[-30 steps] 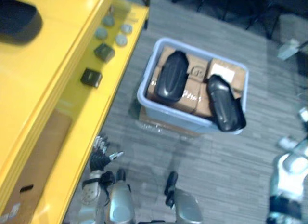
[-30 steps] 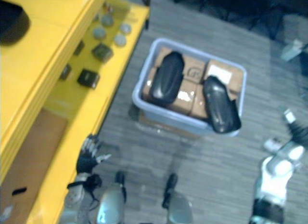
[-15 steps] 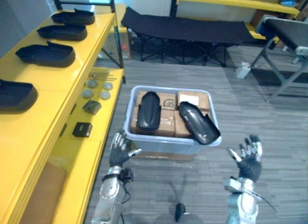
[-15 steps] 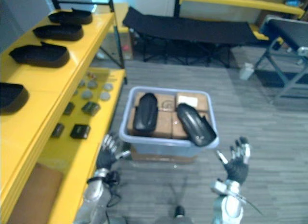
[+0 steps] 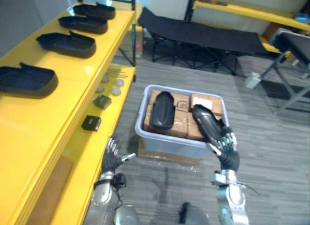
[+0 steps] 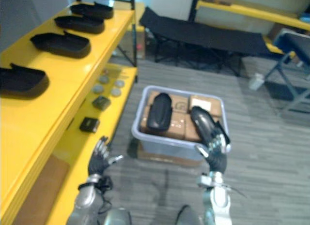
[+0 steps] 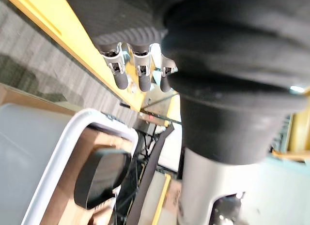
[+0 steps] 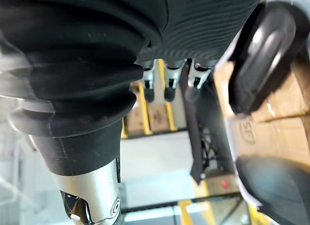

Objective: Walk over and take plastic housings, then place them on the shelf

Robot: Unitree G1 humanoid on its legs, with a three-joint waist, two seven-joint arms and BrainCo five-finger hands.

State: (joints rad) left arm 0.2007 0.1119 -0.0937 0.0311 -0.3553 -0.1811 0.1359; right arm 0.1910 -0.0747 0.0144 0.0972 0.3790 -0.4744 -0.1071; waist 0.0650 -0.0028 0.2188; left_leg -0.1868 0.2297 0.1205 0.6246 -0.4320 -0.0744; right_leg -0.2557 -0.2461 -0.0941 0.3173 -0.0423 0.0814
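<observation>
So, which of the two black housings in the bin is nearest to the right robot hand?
The right-side housing, leaning over the bin's front rim, right by the right robot hand. The other housing lies on the boxes further left.

Two glossy black housings sit in the grey bin (image 5: 164,146), both oblong shells lying on cardboard boxes (image 5: 181,119). The left housing (image 5: 162,110) lies dome-up, flat along the boxes. The right housing (image 5: 203,122) runs slantwise, tilted, towards the bin's front rim. Over on the yellow shelf (image 5: 72,87), four more rest in a row, open side up: nearest housing (image 5: 26,80), second housing (image 5: 65,43), third housing (image 5: 83,23), farthest housing (image 5: 94,10).
</observation>
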